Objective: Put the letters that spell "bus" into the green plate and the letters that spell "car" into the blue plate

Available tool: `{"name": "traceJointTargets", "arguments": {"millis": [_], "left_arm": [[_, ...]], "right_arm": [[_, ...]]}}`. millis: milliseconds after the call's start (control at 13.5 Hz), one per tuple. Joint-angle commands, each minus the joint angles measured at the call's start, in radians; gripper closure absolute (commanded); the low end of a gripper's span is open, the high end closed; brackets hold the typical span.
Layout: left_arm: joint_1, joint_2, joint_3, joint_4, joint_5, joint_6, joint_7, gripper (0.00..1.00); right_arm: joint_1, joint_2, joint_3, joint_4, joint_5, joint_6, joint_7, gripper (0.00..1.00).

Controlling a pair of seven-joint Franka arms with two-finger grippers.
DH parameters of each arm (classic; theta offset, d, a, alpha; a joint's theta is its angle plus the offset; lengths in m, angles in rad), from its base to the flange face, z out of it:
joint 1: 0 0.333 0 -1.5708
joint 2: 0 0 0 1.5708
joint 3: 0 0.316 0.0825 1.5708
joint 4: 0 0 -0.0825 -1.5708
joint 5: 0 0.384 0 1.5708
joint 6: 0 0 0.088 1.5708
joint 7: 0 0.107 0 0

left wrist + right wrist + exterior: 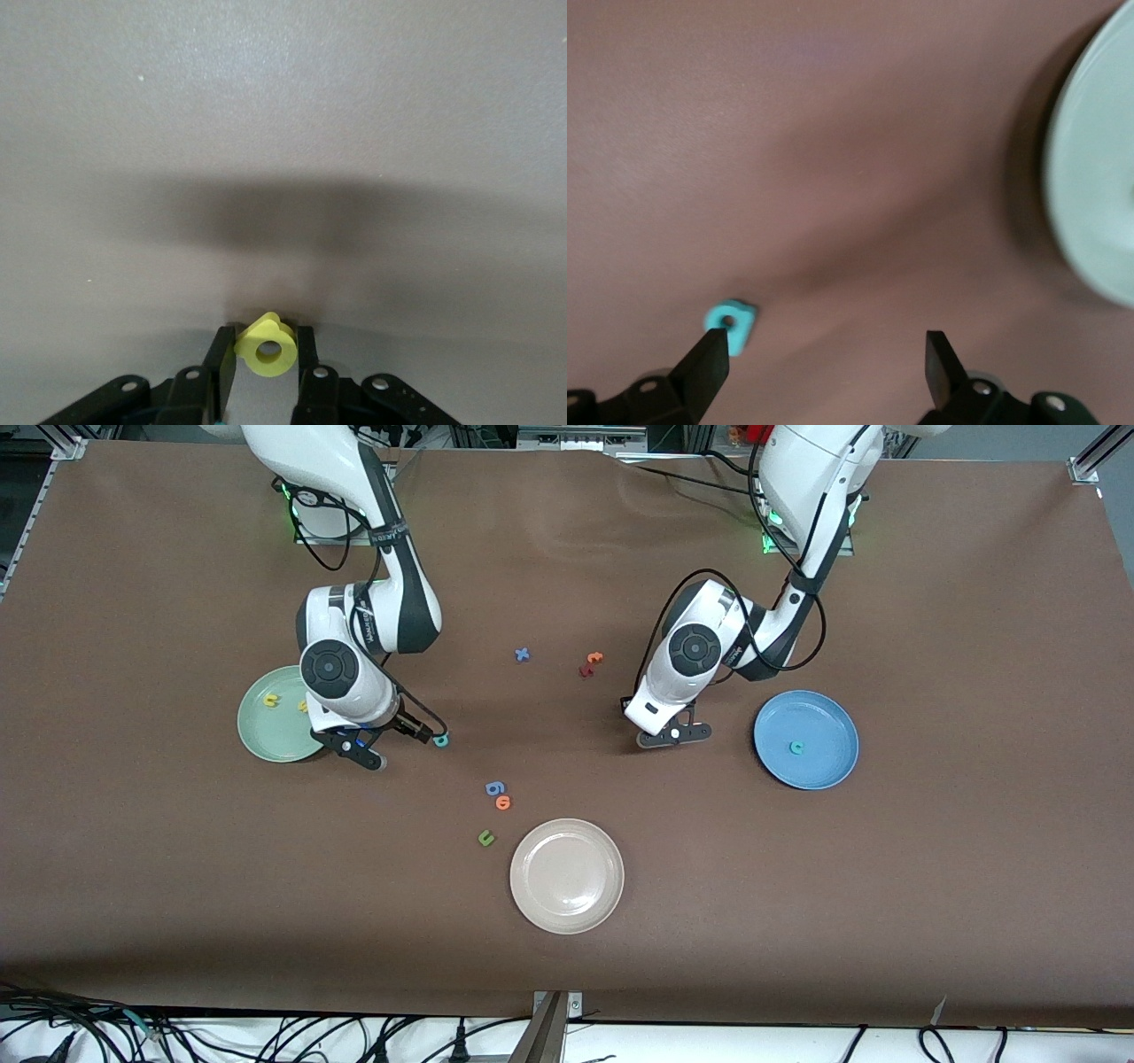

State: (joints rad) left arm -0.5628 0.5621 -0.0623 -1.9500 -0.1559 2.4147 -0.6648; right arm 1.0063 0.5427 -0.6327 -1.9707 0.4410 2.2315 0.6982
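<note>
The left claw (266,354) grips the yellow "a" (266,348) — low over the tabletop (797,912). The right claw (828,359) hangs open beside the teal "b" (732,324), near the green plate (266,740).

Foam letters are lying readable on the table (797,921): a blue "x" (523,654), an orange "t" (594,658), a blue "g" (494,787), an orange "e" (503,802), a green "u" (485,837). A teal "c" (796,747) is sitting in the blue plate (833,766), a yellow "u" (271,701) in the green plate (266,735)

green plate (266,731) partly hidden under right arm, two yellow letters (271,701) unreadable
</note>
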Motion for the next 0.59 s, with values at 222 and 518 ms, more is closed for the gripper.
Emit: {"name": "traceJointTargets", "arguments": {"millis": [222,518], "left_arm": [[0.065,-0.007,0.015,0.065,0.05,-0.129,0.058,0.73],[0.208,-0.025,0.01,0.126,0.061,-0.288,0.229,0.73]], "right_arm": [[0.011,0.077,0.036,0.023,0.209,0.092,0.122,0.02],[0.032,0.109,0.038,0.027,0.208,0.14,0.207,0.04]]}}
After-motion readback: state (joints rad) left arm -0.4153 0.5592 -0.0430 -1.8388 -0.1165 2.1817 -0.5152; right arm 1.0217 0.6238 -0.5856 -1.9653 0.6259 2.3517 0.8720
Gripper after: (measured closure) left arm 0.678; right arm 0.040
